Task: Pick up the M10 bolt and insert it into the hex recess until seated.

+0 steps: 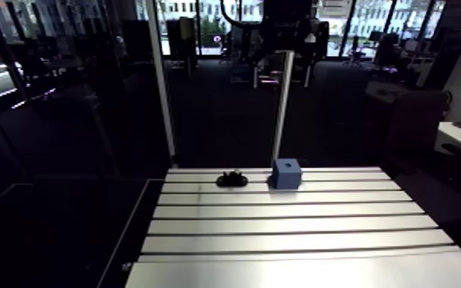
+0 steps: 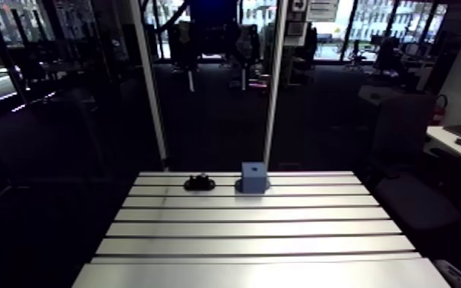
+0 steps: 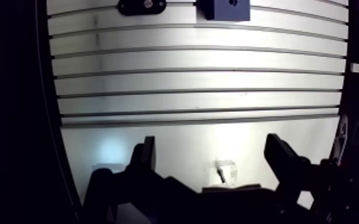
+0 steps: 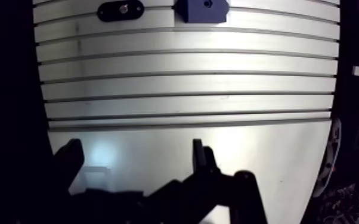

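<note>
Here, the gripper (image 3: 212, 143) is seen spread wide and empty, well apart from the blue block (image 4: 201, 11).

The M10 bolt (image 4: 122, 8) is judged to be the pale metal end showing in a black holder (image 4: 107, 11) just beside the blue block, on the same strip of the slotted table (image 4: 188, 59). The hex recess (image 4: 207, 3) is taken to be the dark hole in the blue block's top. The bolt is expected to be steel, so stiff, dense for its size, smooth and apt to slip. A hold across the exposed end, kept upright, is advised. Whether that end is head or thread cannot be told. The metal end is shown clearly only in the wrist view. In the arm view the black holder is read as a dark lump, but the blue block's height is better shown there.
</note>
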